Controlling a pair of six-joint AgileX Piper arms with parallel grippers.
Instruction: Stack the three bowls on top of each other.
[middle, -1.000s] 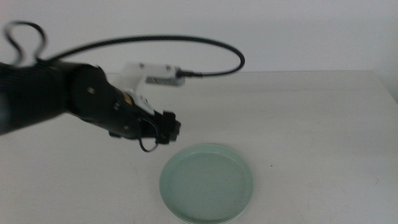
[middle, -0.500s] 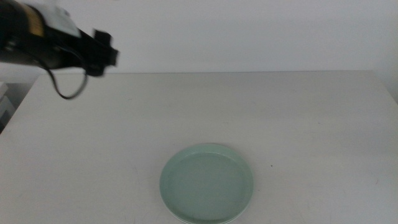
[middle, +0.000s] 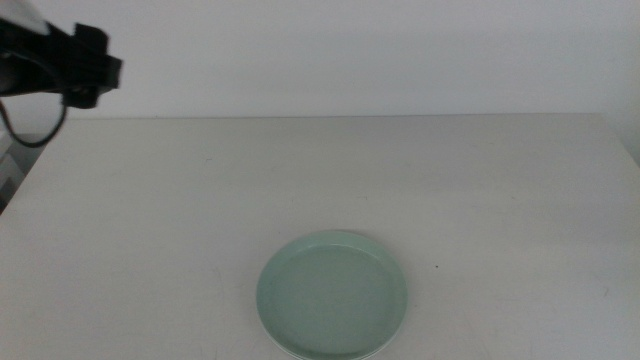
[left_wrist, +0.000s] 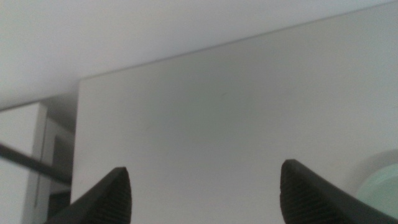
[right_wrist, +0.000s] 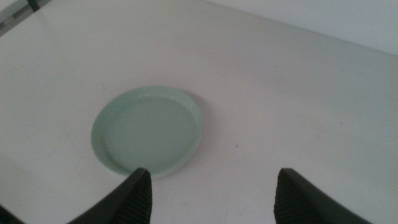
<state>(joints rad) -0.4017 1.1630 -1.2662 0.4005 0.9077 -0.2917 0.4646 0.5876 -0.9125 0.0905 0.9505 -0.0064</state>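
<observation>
A mint green bowl (middle: 333, 295) lies on the table near the front edge, and also shows in the right wrist view (right_wrist: 148, 129). A thin paler rim peeks out beneath its near side; the other two bowls are otherwise hidden. My left gripper (middle: 95, 68) hangs high at the far left, well away from the bowl, its jaws open and empty (left_wrist: 205, 169). A sliver of the green bowl (left_wrist: 387, 185) shows past one of its fingers. The right gripper (right_wrist: 214, 174) is out of the middle view; it hovers open and empty above the table short of the bowl.
The white table (middle: 450, 180) spreads out all around the bowl. Its left edge (left_wrist: 78, 124) drops off to a darker floor and a pale cabinet. A plain wall stands behind the far edge.
The left arm has drawn back from just beside the green bowl, up and away to the far left corner. The bowl has stayed put.
</observation>
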